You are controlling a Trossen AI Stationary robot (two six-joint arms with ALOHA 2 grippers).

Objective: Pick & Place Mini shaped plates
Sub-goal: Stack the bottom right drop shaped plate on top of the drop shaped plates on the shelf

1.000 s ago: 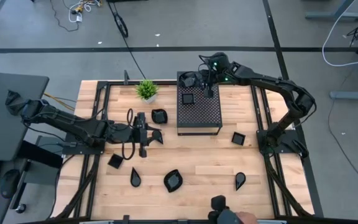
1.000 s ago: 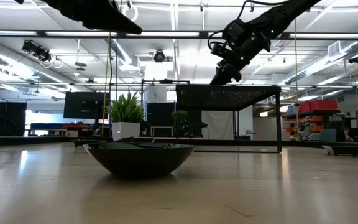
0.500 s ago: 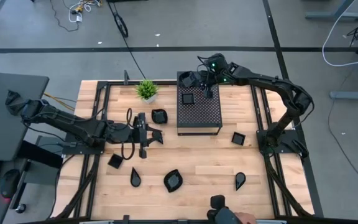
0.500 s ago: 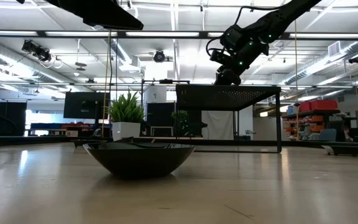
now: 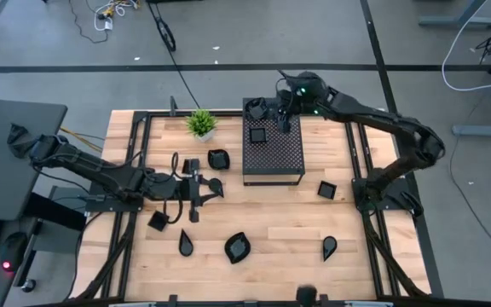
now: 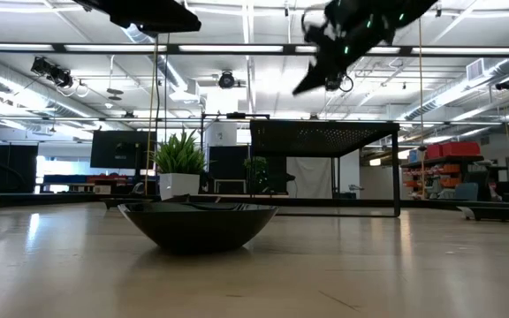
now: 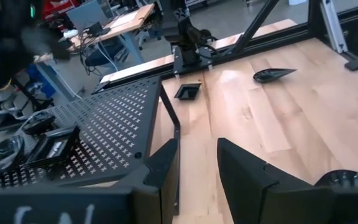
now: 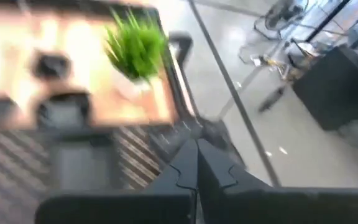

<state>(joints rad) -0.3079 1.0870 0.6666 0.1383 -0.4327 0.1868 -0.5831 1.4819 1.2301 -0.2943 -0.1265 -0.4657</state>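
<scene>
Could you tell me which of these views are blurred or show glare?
Right wrist view: heavily smeared, the potted plant streaked. Low view: the right gripper is blurred, ceiling lights glare. High and left wrist views are sharp; the table shows only soft sheen.

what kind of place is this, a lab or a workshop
Most likely a robotics lab in an open industrial hall: a wooden table on a grey floor with loose cables, exposed ceiling ducts, and workbenches with monitors behind.

High view: straight down over the whole counter (image 5: 271,213). Low view: counter height, level, close behind one bowl (image 6: 197,225). Wrist views: forward past each arm's fingers. All four share the perforated box (image 5: 273,152); three share the plant (image 5: 200,123).
</scene>
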